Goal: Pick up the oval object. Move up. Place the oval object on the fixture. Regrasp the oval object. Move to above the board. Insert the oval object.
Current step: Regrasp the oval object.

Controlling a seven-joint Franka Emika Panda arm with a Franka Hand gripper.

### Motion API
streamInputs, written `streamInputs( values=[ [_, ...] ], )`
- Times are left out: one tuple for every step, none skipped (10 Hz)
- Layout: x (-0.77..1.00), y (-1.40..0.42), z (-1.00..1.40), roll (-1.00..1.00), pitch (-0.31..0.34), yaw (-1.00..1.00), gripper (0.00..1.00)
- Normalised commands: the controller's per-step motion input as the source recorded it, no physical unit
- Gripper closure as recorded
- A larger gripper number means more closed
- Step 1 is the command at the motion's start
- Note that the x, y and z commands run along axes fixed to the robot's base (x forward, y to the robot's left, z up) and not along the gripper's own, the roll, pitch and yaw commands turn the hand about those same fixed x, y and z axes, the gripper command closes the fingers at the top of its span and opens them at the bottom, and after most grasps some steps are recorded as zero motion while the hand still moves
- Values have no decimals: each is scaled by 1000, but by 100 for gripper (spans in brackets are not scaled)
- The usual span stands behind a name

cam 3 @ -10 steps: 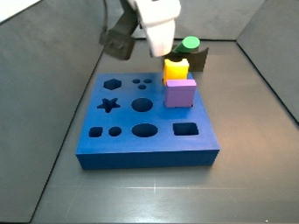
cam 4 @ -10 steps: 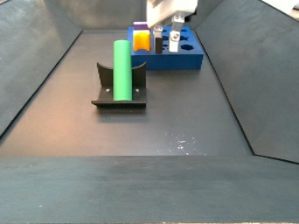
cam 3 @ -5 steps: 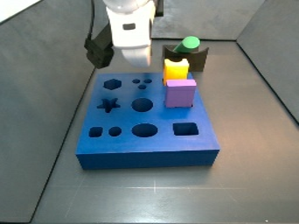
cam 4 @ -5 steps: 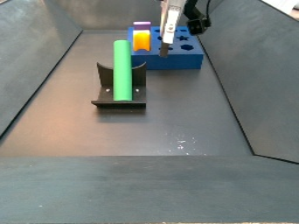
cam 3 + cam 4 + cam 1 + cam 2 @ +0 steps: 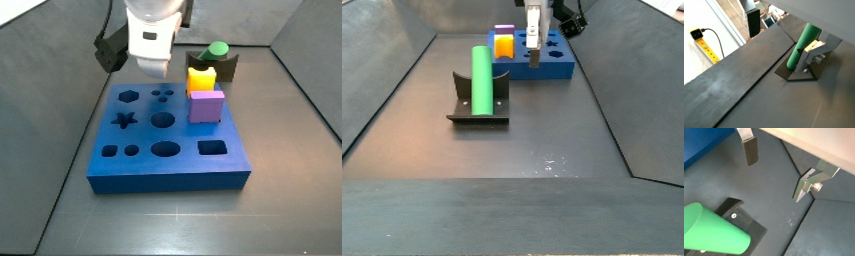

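Note:
The green oval object point(image 5: 480, 77) lies on its side in the dark fixture point(image 5: 478, 110), free of any hold; it also shows in a side view point(image 5: 217, 48) behind the blue board point(image 5: 167, 150). My gripper point(image 5: 150, 60) hangs just beyond the middle of the board's far edge, apart from the oval object. Both wrist views show the gripper point(image 5: 777, 170) open, with nothing held between its fingers point(image 5: 749, 152). The oval object point(image 5: 805, 41) and the fixture point(image 5: 791, 73) lie off to one side of the gripper point(image 5: 784, 39).
A yellow block point(image 5: 201, 78) and a purple cube point(image 5: 206, 105) stand in the board's far right holes. Grey walls point(image 5: 402, 70) enclose the floor on both sides. A hexagon, a star, circles and a square hole show in the board's top.
The gripper has swung from beside the oval object leftward to just beyond the board's far edge and turned; in the last half second it has hardly moved. The oval object stays on the fixture.

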Motion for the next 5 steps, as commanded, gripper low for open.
streamInputs(
  values=[
    [67,-43,-10,133,326,461,0],
    [62,-41,-11,111,180,466,0],
    [59,-38,-4,89,84,435,0],
    [57,-35,-4,75,27,406,0],
    [42,-37,-10,68,-80,325,0]
  ],
)
